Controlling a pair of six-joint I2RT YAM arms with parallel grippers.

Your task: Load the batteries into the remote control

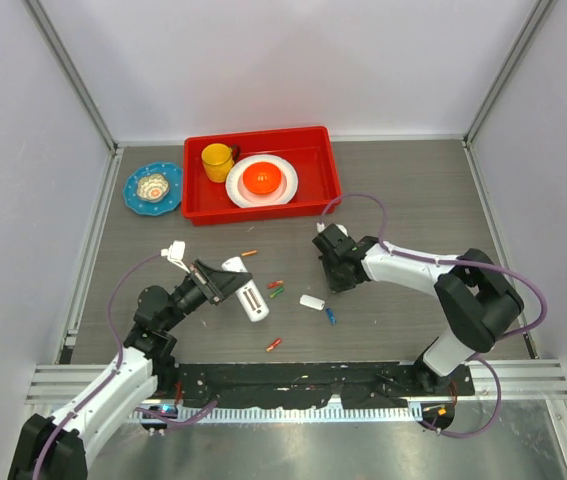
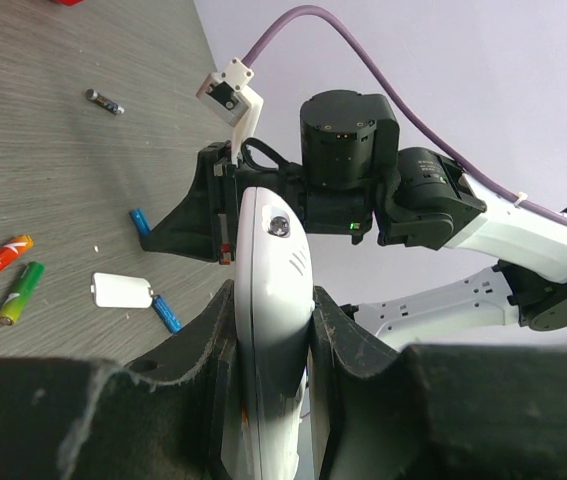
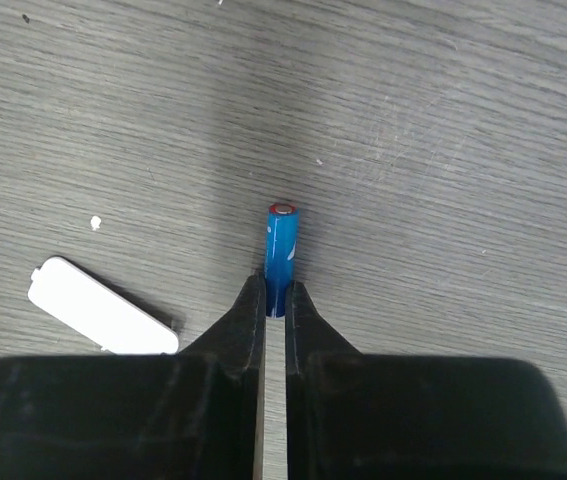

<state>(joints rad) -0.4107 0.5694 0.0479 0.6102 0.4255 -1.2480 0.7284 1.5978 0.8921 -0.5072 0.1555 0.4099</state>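
gripping entry 1: right pincer (image 3: 276, 300), jaws nearly shut and empty at the near end of the blue battery (image 3: 282, 245). most of the cell sticks out ahead of the tips, red-ringed end foremost, over the tabletop (image 3: 443, 120). whether it is clear of the wood cannot be told.
entry 2: back cover (image 3: 103, 320), white, lying flat just left of those tips, apart from them.
entry 3: left pincer (image 2: 273, 330), clamped on both long sides of the remote control (image 2: 273, 240), which reaches out toward the right arm and looks raised off the table.
entry 4: loose cells on the wood: second blue battery (image 1: 330, 316) beside the cover, red battery (image 1: 275, 284) and green battery (image 1: 278, 292) near the remote, orange battery (image 1: 249, 253) farther out, and another red cell nearer the bases.
step, judged: no cell in hand and loading barely begun; whether any cell sits in the remote is too small to tell. the next move calls for picking up the blue cell, carrying it across, lining it up lengthwise with the bay, and pressing it in against a steady left hold.
room: open wood between the pincers, with the cover and loose cells low under the path. red tray (image 1: 263, 213) lies behind the right wrist, side walls well apart.
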